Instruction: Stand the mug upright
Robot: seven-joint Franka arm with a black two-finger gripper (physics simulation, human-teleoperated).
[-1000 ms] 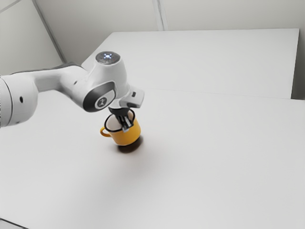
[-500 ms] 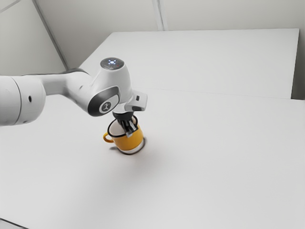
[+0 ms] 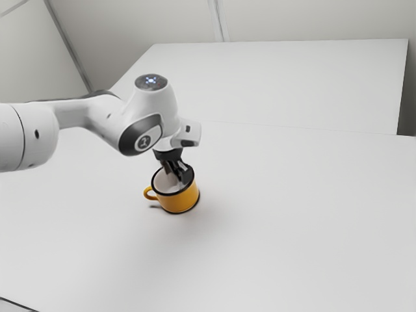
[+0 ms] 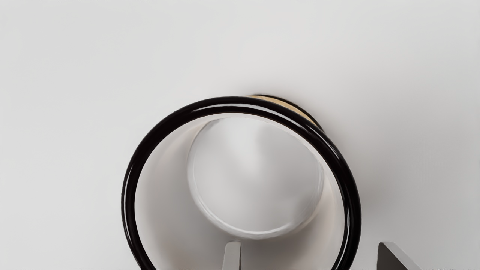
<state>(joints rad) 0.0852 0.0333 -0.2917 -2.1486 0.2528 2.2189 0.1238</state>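
Note:
The gripper (image 3: pixel 179 173) is over the mouth of the yellow mug (image 3: pixel 178 201) in the exterior view. The mug stands upright on the table, its black rim up and its handle toward the exterior view's left. In the wrist view the mug's white inside (image 4: pixel 255 176) faces the camera, and the gripper (image 4: pixel 309 249) stands open astride the rim's wall. One finger (image 4: pixel 232 257) is over or inside the mouth, the other beyond the rim, with a gap on both sides of the wall. The lower part of the rim is cut off there.
The white table (image 3: pixel 292 214) spreads around the mug. A dark edge line crosses the exterior view's lower left corner, and pale walls (image 3: pixel 312 19) rise behind the table.
The mug has come down from a tilted pose above the table and now rests upright on its base. The fingers have let go of its wall, and my hand has risen slightly since half a second ago.

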